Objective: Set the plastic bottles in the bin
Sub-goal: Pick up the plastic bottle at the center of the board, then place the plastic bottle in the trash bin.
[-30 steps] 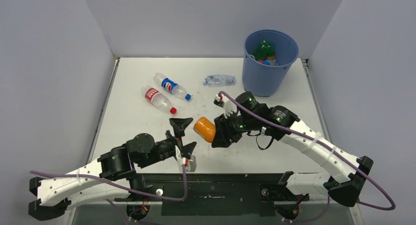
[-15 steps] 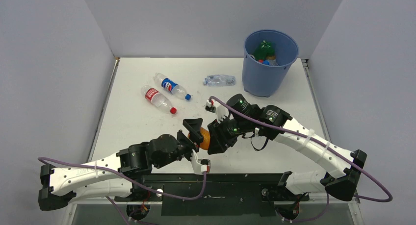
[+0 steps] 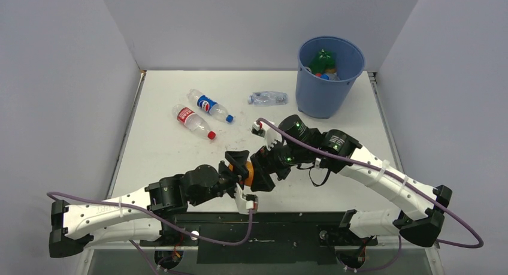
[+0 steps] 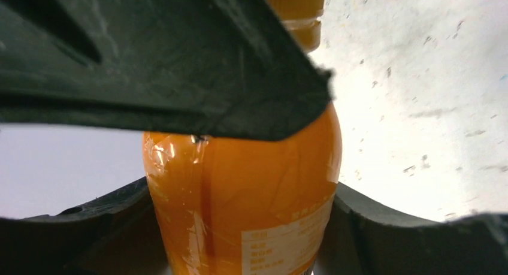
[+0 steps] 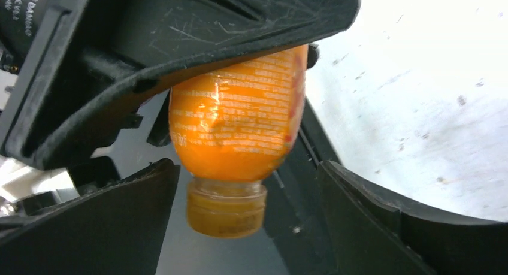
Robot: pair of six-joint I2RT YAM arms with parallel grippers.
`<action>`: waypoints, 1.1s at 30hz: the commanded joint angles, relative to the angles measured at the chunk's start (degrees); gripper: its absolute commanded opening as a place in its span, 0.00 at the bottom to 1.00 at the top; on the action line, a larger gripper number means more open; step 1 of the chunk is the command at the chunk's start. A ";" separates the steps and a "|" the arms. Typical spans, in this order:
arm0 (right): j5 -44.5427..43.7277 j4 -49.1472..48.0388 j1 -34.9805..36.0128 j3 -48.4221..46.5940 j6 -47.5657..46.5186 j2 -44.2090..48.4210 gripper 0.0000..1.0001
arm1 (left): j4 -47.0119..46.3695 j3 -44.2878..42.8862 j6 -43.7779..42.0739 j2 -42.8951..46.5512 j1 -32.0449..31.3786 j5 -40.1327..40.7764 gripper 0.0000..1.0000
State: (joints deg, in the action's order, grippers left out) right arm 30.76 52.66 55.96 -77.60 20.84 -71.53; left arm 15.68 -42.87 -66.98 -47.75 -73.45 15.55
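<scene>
An orange juice bottle (image 3: 244, 169) hangs over the table's near middle, between both grippers. My left gripper (image 3: 238, 171) is shut on its body; in the left wrist view the bottle (image 4: 239, 191) fills the gap and touches both black fingers (image 4: 78, 233). My right gripper (image 3: 264, 167) stands open around the cap end; in the right wrist view the bottle (image 5: 236, 125) and its cap (image 5: 226, 210) sit clear of both fingers (image 5: 383, 227). The blue bin (image 3: 323, 92) stands at the back right with a green bottle (image 3: 324, 60) and others inside.
Three bottles lie on the white table (image 3: 162, 155): a red-labelled one (image 3: 193, 121), a blue-labelled one (image 3: 209, 105) and a plain clear one (image 3: 268, 97) beside the bin. Grey walls close in on the left, back and right.
My left arm swung in from the left and its jaws closed on the orange bottle. The right gripper, which held the bottle, has opened its jaws.
</scene>
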 commanded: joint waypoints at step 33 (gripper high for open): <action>-23.26 -67.36 0.12 27.69 5.84 21.10 0.91 | -35.86 8.33 97.13 4.07 36.19 -55.82 0.36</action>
State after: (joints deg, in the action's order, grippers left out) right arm 3.14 -6.76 55.96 -47.64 24.34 -47.33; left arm -10.76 -35.42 27.16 -45.32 -37.67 -35.35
